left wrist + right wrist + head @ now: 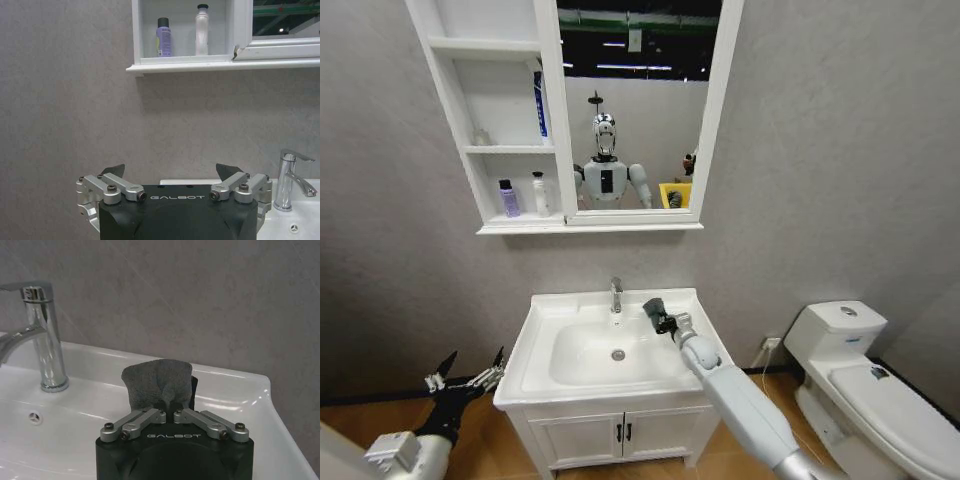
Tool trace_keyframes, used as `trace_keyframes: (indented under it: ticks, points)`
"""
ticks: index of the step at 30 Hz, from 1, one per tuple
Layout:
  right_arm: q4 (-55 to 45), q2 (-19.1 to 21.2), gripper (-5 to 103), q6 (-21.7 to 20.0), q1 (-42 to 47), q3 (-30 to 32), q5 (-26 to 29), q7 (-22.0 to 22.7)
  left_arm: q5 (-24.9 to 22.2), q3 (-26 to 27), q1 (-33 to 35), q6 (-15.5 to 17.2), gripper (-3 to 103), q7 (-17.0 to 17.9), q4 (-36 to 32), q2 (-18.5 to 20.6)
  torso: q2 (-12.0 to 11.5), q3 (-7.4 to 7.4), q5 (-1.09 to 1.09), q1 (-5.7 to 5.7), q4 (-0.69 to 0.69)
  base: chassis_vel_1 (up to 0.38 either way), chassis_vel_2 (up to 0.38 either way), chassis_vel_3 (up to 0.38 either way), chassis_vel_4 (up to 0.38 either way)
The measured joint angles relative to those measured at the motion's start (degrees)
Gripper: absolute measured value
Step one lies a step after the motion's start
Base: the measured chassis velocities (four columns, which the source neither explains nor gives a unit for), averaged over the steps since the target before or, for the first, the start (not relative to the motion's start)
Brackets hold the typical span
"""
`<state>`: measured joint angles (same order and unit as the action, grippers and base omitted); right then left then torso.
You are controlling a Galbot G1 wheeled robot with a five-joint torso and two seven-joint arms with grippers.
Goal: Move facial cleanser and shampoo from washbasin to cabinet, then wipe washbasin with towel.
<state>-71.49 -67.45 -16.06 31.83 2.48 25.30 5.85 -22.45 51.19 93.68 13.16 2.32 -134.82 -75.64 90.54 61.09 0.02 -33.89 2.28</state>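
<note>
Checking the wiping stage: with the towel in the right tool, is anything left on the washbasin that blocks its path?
Nothing visible does. The right tool grips the towel over the washbasin's back rim beside the tap; both bottles stand in the cabinet.

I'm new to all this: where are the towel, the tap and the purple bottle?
towel [157, 380]: right wrist view, bunched grey cloth.
tap [616, 294]: head view, chrome upright body.
purple bottle [164, 41]: left wrist view, its body.
</note>
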Motion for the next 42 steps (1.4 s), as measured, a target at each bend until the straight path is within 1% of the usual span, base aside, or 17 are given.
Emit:
trace_keyframes:
  ticks: [4, 6, 8, 9, 17, 18, 20, 22, 24, 28, 30, 32, 33, 36, 37, 38, 42]
  points:
    - [4.21, -0.01, 2, 3.99, -0.56, 0.27, 0.06, -0.73, 0.00, 0.00, 0.00, 0.00, 100, 0.00, 0.00, 0.00, 0.00, 0.00, -0.01, 0.00, -0.01, 0.000, 0.000, 0.000, 0.000]
    - [8.13, -0.86, 2, 7.61, -1.40, 0.27, -0.21, -0.85, 0.00, 0.00, 0.00, 0.00, 100, 0.00, 0.00, 0.00, 0.00, 0.00, 0.00, 0.00, -0.01, 0.000, 0.000, 0.000, 0.000]
    - [9.36, -1.20, -1, 8.62, -1.75, 0.31, -0.89, -0.84, 0.00, 0.00, 0.00, 0.00, 100, 0.00, 0.00, 0.00, 0.00, 0.00, 0.00, 0.00, -0.02, 0.000, 0.000, 0.000, 0.000]
    - [10.79, -1.48, 4, 9.51, -2.17, 0.48, -2.02, -0.60, 0.00, 0.00, 0.00, 0.00, 100, 0.00, 0.00, 0.00, 0.00, 0.00, -0.01, 0.00, -0.04, 0.000, 0.000, 0.000, 0.000]
    - [13.45, -1.16, 10, 9.74, -2.72, 0.53, -2.98, 0.55, 0.00, 0.00, 0.00, 0.00, 100, 0.00, 0.00, 0.00, 0.00, 0.00, -0.01, -0.01, 0.01, 0.000, 0.000, 0.000, 0.000]
    - [13.82, -1.16, 12, 10.29, -2.81, 0.50, -2.96, 0.33, 0.00, 0.00, 0.00, 0.00, 100, 0.00, 0.00, 0.00, 0.00, 0.00, -0.01, 0.00, 0.01, 0.000, 0.000, 0.000, 0.000]
    - [15.15, -1.49, 7, 12.89, -3.24, 0.40, -2.96, -0.65, 0.00, 0.00, 0.00, 0.00, 100, 0.00, 0.00, 0.00, 0.00, 0.00, -0.02, -0.01, 0.00, 0.000, 0.000, 0.000, 0.000]
    - [15.33, -1.70, 11, 13.20, -3.31, 0.39, -2.98, -0.70, 0.00, 0.00, 0.00, 0.00, 100, 0.00, 0.00, 0.00, 0.00, 0.00, -0.02, -0.01, -0.01, 0.000, 0.000, 0.000, 0.000]
    - [15.36, -1.86, 15, 13.38, -3.34, 0.39, -2.99, -0.70, 0.00, 0.00, 0.00, 0.00, 100, 0.00, 0.00, 0.00, 0.00, 0.00, -0.01, -0.01, -0.03, 0.000, 0.000, 0.000, 0.000]
    - [14.16, -2.28, 38, 13.63, -2.79, 1.23, -4.13, 1.75, 0.00, 0.00, 0.00, 0.00, 100, 0.00, 0.00, 0.00, 0.00, 0.00, -0.02, 0.00, 0.01, 0.000, 0.000, 0.000, 0.000]
    - [13.97, -2.34, 38, 13.89, -2.68, 1.49, -4.24, 2.46, 0.00, 0.00, 0.00, 0.00, 100, 0.00, 0.00, 0.00, 0.00, 0.00, -0.01, 0.00, 0.00, 0.000, 0.000, 0.000, 0.000]
    - [12.37, -1.77, 49, 14.01, -1.92, 2.03, -4.31, 3.10, 0.00, 0.00, 0.00, 0.00, 100, 0.00, 0.00, 0.00, -0.01, 0.00, -0.01, -0.01, -0.03, 0.000, 0.000, 0.000, 0.000]
    - [12.37, -1.77, 49, 14.01, -1.92, 2.03, -4.31, 3.10, 0.00, 0.00, 0.00, 0.00, 100, 0.00, 0.00, 0.00, -0.01, 0.00, -0.01, -0.01, -0.03, 0.000, 0.000, 0.000, 0.000]
    - [1.04, 1.44, 65, 11.19, 2.49, 5.18, -2.05, 3.45, 0.00, 0.00, 0.00, 0.00, 100, 0.00, 0.00, 0.00, -0.02, 0.00, -0.02, -0.01, 0.00, 0.000, 0.000, 0.000, 0.000]
    - [1.04, 1.44, 65, 11.19, 2.49, 5.18, -2.05, 3.45, 0.00, 0.00, 0.00, 0.00, 100, 0.00, 0.00, 0.00, -0.02, 0.00, -0.02, -0.01, 0.00, 0.000, 0.000, 0.000, 0.000]
    - [-1.35, 1.80, 70, 10.84, 3.49, 6.02, -1.78, 3.55, 0.00, 0.00, 0.00, 0.00, 100, 0.00, 0.00, 0.00, -0.01, 0.00, -0.02, -0.01, 0.02, 0.000, 0.000, 0.000, 0.000]
    - [-18.71, 3.35, 86, 8.49, 14.93, 14.46, -2.57, 5.43, 0.00, 0.02, 0.00, -0.01, 100, 0.01, 0.01, 0.00, -0.01, 0.00, 0.00, -0.01, -0.01, 0.000, 0.000, 0.000, 0.000]
